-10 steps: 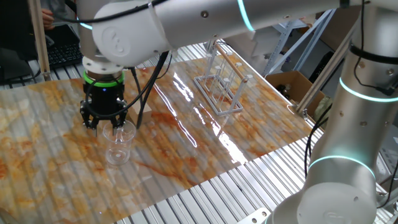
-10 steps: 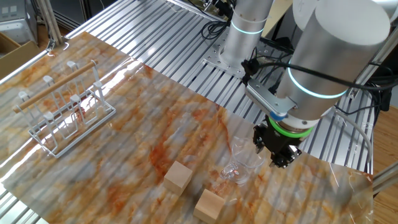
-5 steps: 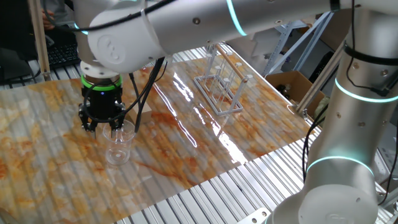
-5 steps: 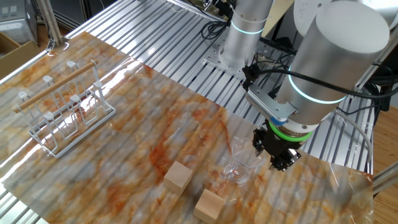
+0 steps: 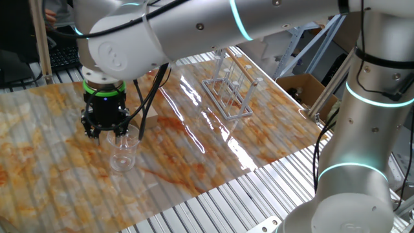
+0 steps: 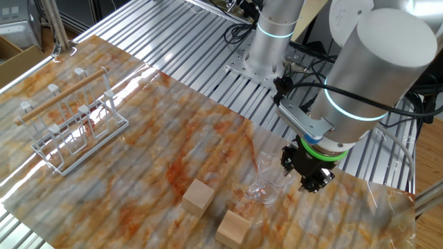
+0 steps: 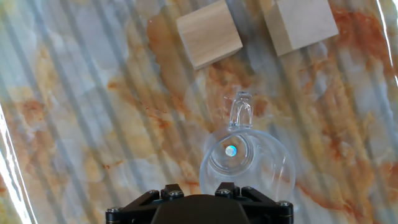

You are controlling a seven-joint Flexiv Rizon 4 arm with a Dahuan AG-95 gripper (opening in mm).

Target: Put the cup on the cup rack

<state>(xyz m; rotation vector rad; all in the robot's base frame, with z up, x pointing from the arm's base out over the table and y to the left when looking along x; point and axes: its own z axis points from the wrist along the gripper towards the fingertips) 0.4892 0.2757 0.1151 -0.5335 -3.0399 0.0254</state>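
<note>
The cup stands upright on the table, rim up, only partly under the gripper, which hangs just above its rim. In the hand view its handle points away from the gripper, toward two wooden cubes lying just beyond it. In the other fixed view the cup sits just beside the gripper, with the cubes on its far side. The fingers are partly apart. The rack stands well apart from the gripper, at the far end of the table, the rack holding no cup.
</note>
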